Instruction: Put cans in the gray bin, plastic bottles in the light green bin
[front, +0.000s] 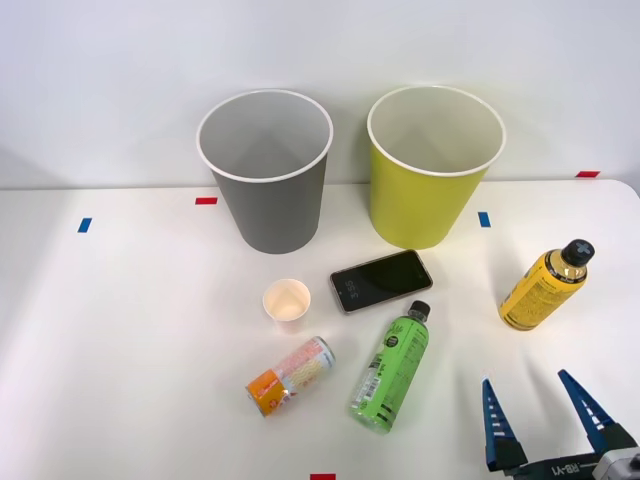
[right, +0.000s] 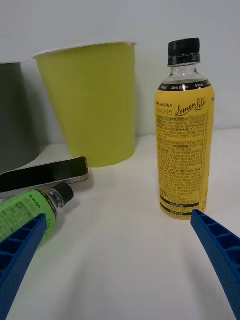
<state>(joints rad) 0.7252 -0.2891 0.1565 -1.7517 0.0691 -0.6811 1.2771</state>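
— Where were we? 
— Our right gripper (front: 545, 410) hung low with fingers wide and empty; the yellow-orange bottle (front: 542, 287) stood upright ahead, near the light green bin (front: 432, 165). 
— Next? 
— We judged we should advance, then close around its body.

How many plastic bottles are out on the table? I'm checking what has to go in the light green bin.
2. The yellow bottle stands upright at the table's right side; the green bottle lies on its side near the phone. The bins' inside bottoms are hidden.
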